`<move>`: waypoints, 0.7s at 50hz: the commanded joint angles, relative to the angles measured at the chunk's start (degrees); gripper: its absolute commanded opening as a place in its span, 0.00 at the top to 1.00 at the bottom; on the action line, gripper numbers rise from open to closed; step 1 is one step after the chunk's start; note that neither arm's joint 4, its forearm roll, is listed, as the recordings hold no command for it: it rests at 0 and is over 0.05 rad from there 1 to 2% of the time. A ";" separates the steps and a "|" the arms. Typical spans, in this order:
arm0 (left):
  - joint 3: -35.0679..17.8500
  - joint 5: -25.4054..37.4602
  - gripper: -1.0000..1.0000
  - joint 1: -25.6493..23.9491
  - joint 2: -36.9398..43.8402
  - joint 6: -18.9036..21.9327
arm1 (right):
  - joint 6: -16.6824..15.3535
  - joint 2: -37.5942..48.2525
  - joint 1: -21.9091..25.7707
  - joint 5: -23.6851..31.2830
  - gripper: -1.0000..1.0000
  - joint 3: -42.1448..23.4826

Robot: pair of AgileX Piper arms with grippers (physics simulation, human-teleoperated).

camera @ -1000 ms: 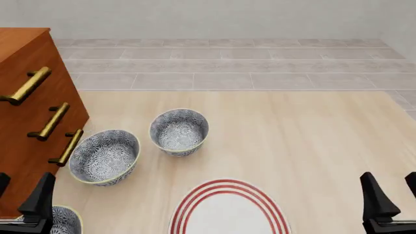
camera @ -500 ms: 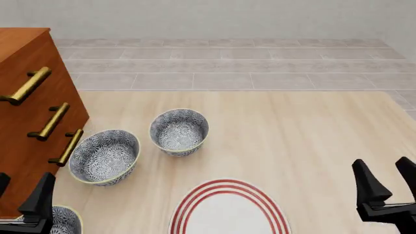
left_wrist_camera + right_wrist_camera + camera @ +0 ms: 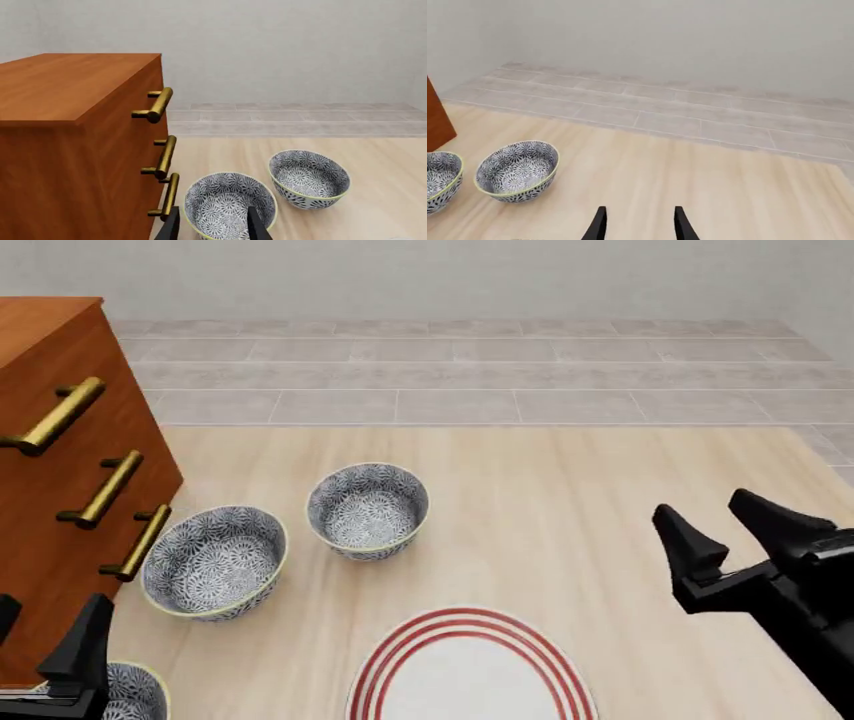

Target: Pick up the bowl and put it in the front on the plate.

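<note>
Hovering above the surface (image 3: 601, 500) at the right side, the right pincer (image 3: 731, 523) is showing its fingers spread apart, gripping nothing. The left pincer (image 3: 47, 645) is sitting low at the near left corner, likewise apart and empty, beside the wooden drawer cabinet (image 3: 60, 470). Three bowls are lying left of centre; which one "front" means is unclear, and I am taking it as the bowl (image 3: 367, 508) farthest forward, just beside its twin (image 3: 214, 560), with the third (image 3: 134, 690) nearest the left pincer. The plate (image 3: 467, 670), white with red rings, is lying near, well apart from it. The bowl is looking rigid, glazed, likely slippery and breakable; pinching the thin yellow rim, one finger inside, seems best. Grey-and-white floral pattern is covering it inside and out.
</note>
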 commanded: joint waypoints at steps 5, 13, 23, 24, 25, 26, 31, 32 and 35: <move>0.00 0.00 0.00 0.00 0.00 0.00 | 1.06 13.20 7.85 0.02 0.00 -8.23; 0.00 0.00 0.00 0.00 0.00 0.00 | 3.52 18.77 9.85 3.30 0.00 -13.64; 0.00 0.00 0.00 0.00 0.00 0.00 | 3.31 24.71 10.48 8.38 0.00 -20.90; 0.00 0.00 0.00 0.00 0.00 0.00 | 3.56 25.05 10.69 9.18 0.00 -21.74; 0.00 0.00 0.00 0.00 0.00 0.00 | 3.56 25.59 10.60 9.67 0.00 -22.28; 0.00 0.00 0.00 0.00 0.00 0.00 | 3.56 25.60 10.60 9.67 0.00 -22.29; 0.00 0.00 0.00 0.00 0.00 0.00 | 2.91 29.05 11.87 12.58 0.00 -26.10; 0.00 0.00 0.00 0.00 0.00 0.00 | 2.67 29.16 12.16 12.56 0.00 -26.26; 0.00 0.00 0.00 0.00 0.00 0.00 | 5.82 31.33 14.08 14.71 0.00 -28.56</move>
